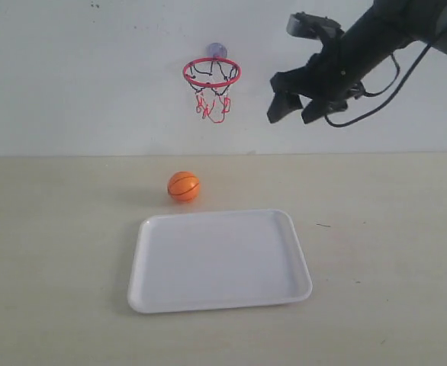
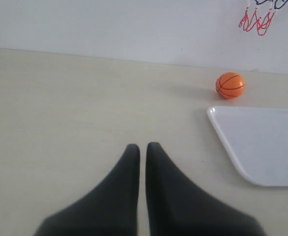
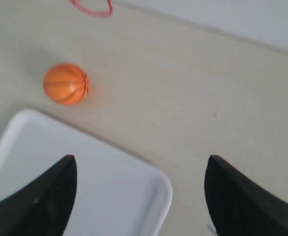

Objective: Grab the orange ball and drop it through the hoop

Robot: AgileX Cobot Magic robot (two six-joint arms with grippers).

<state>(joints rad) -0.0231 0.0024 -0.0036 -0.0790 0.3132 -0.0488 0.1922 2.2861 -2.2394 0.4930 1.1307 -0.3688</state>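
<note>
The orange ball (image 1: 184,186) rests on the table (image 1: 48,229), just beside the far edge of the white tray (image 1: 284,286) and not on it. The hoop (image 1: 211,73) is stuck to the wall (image 1: 71,76), above the ball and slightly to its right. The right gripper (image 1: 291,117) hovers level with the hoop on its right, fingers spread wide and empty. The left gripper (image 2: 143,147) is well above the table, fingers nearly together and holding nothing.

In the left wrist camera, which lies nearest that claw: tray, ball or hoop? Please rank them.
1. white tray, on the table, closest to the left gripper.
2. orange ball, on the table past the tray.
3. hoop, up on the wall.
</note>
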